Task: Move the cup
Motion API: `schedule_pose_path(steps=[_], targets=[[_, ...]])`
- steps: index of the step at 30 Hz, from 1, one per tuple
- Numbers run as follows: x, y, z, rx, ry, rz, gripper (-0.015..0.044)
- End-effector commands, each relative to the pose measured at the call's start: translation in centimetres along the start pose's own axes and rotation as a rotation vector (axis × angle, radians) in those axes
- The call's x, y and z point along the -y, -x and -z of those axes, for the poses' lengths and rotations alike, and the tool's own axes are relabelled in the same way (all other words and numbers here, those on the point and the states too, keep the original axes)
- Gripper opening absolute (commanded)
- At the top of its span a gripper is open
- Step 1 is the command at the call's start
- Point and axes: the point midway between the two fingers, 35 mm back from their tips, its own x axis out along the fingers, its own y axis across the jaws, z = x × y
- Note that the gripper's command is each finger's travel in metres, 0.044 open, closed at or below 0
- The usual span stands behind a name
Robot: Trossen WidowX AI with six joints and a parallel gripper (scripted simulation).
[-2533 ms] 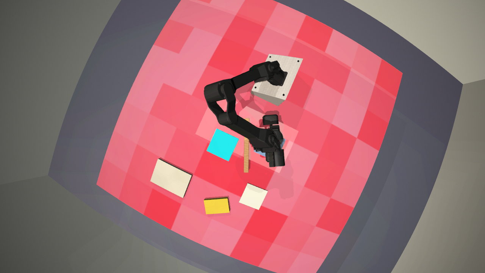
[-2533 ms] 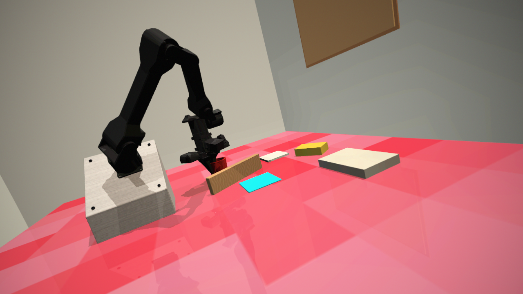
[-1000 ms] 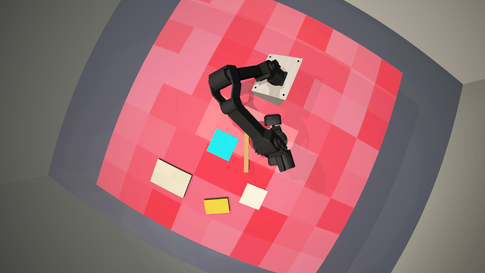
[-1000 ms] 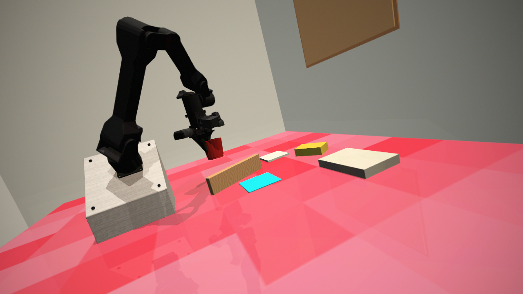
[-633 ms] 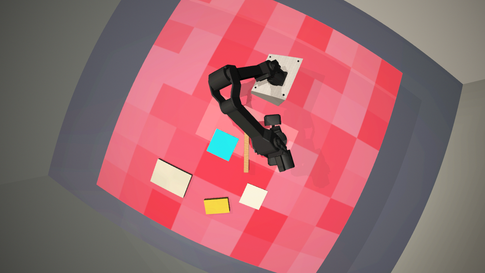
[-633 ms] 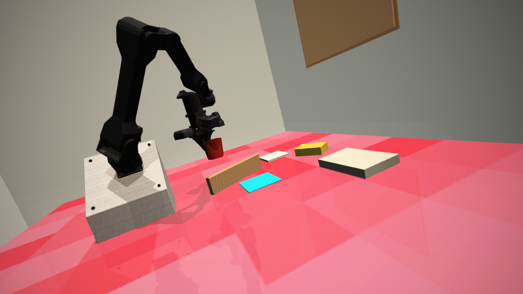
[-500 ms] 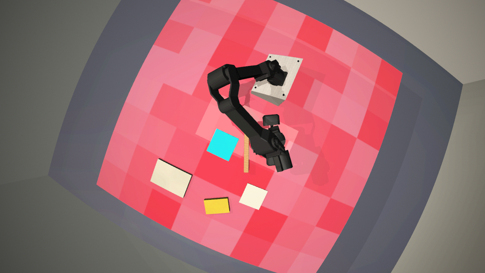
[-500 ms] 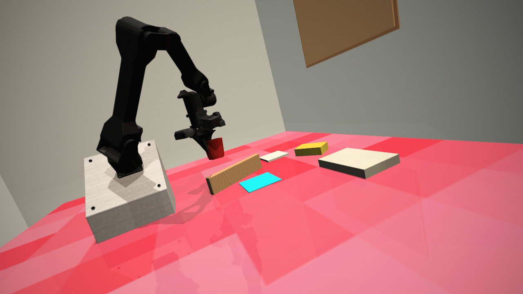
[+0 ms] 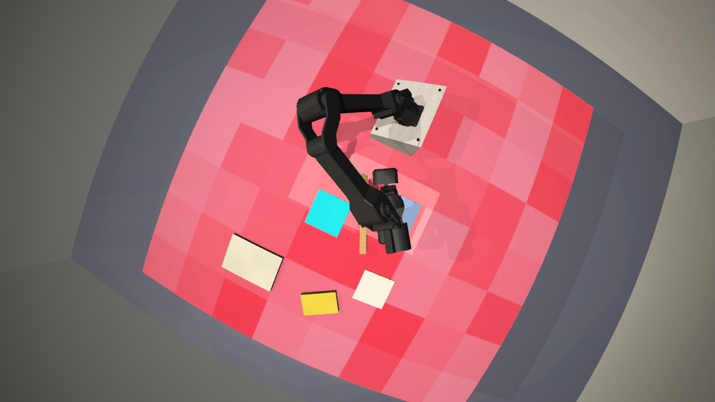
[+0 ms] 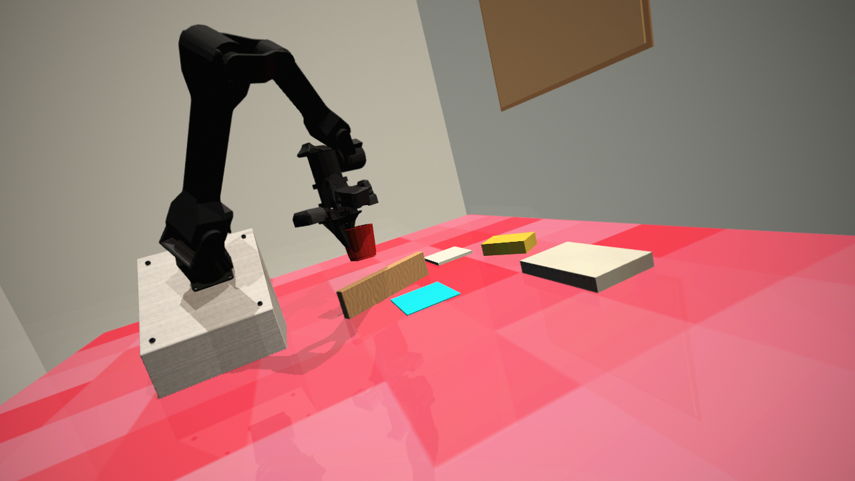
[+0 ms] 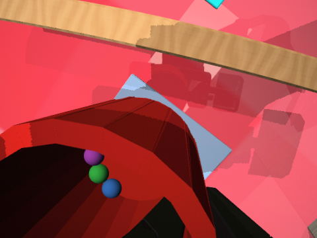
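The red cup (image 10: 362, 242) (image 11: 132, 129) hangs in the air above the table, roughly upright. My gripper (image 10: 347, 232) is shut on its wall; one dark finger shows inside the cup in the wrist view. Three marbles lie inside the cup: a purple marble (image 11: 94, 157), a green marble (image 11: 98, 173) and a blue marble (image 11: 111, 188). The blue-grey pad (image 9: 411, 214) (image 11: 211, 145) lies below the cup, partly hidden by cup and arm. The cyan pad (image 9: 327, 213) (image 10: 425, 297) (image 11: 216, 2) lies bare on the other side of the wooden bar.
A wooden bar (image 9: 362, 242) (image 10: 382, 286) (image 11: 109, 26) stands on edge between the two pads, lower than the cup. A white square (image 9: 373, 288) (image 10: 448, 255), a yellow block (image 9: 319, 303) (image 10: 507, 244) and a cream slab (image 9: 252, 262) (image 10: 586, 260) lie farther from the arm's base.
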Motion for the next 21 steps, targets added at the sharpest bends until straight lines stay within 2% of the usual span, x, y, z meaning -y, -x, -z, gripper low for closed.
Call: schedule_pose_path(steps=[1,21], targets=[[0.2,0.1,-1.4,0.005,0.002,-0.001,0.0],[0.8,0.2,-6.8,0.008,0.001,0.0,0.0]])
